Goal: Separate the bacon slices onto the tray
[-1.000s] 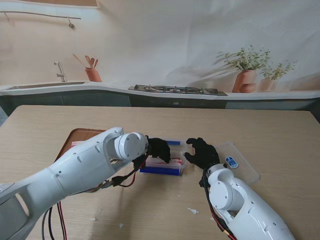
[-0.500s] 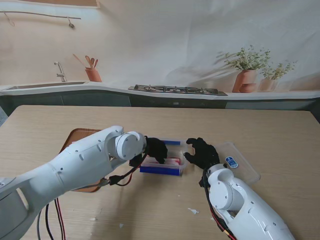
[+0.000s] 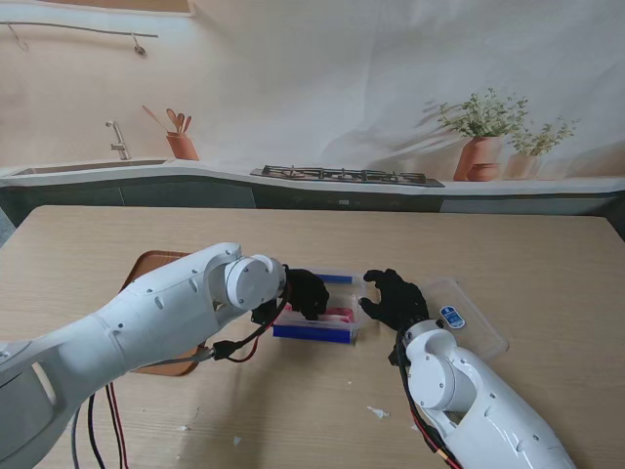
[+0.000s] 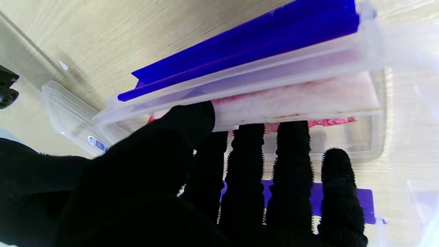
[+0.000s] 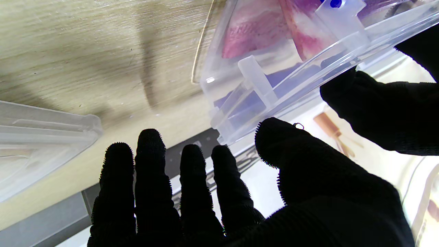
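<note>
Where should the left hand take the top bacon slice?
At the slice's long free edge, where the left hand's fingertips already sit. It lies flat in the open box, so come from above, thumb over, fingers under.

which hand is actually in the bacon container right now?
The left hand: its fingers reach into the clear container and touch the bacon. The right hand is open beside the container's right end.

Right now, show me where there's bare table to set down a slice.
Bare wood lies along the far edge of the wooden table. It is crowded mid-table: brown tray, clear blue-clipped bacon box, both black-gloved hands, clear lid.
</note>
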